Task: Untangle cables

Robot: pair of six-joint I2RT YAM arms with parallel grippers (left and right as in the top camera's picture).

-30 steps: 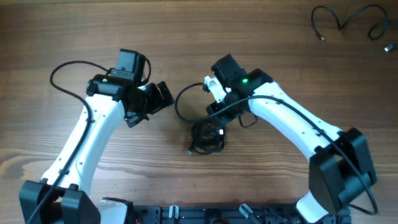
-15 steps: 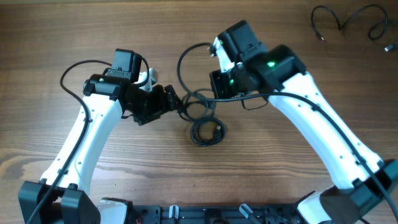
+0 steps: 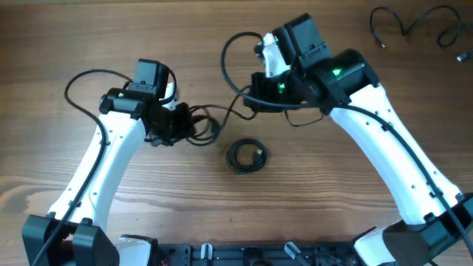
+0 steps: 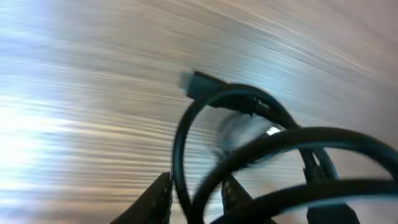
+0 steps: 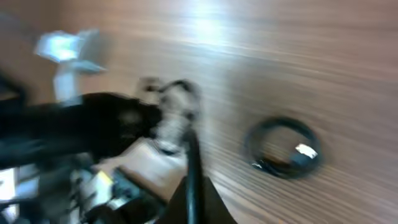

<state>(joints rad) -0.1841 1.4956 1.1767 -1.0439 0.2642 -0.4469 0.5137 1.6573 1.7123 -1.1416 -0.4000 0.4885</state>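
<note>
right gripper (image 3: 255, 96) pinching 1 cable (image 3: 230, 111), left gripper closing near its loops, coil (image 3: 246, 156) on table (image 3: 111, 44)

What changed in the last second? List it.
The right end effector closed on a cable strand and drew it away from the coiled cable. The left end effector started closing near the strand's other loop. The coiled cable and the far loose cable stayed put.
</note>
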